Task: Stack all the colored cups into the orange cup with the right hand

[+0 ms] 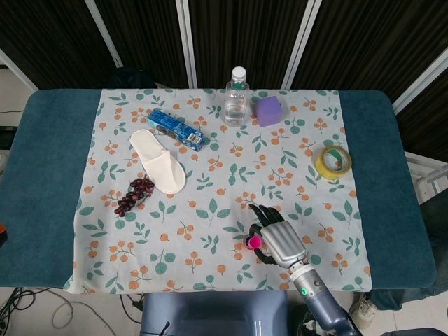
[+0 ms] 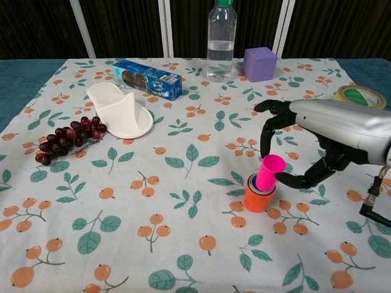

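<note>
Near the table's front edge, your right hand (image 2: 305, 146) pinching the pink cup (image 2: 269, 172) between thumb and fingers, other fingers spread, cup tilted with its base in the orange cup (image 2: 259, 199) stack just left of and below your palm, left hand unseen.

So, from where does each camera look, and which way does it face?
Head view: high above the near table edge, facing steeply down at the table; shows the right robot hand and forearm.
Chest view: low at the near edge, facing across the table to the curtains; shows the same hand.
Shared: the pink cup, tilted over the orange cup.
</note>
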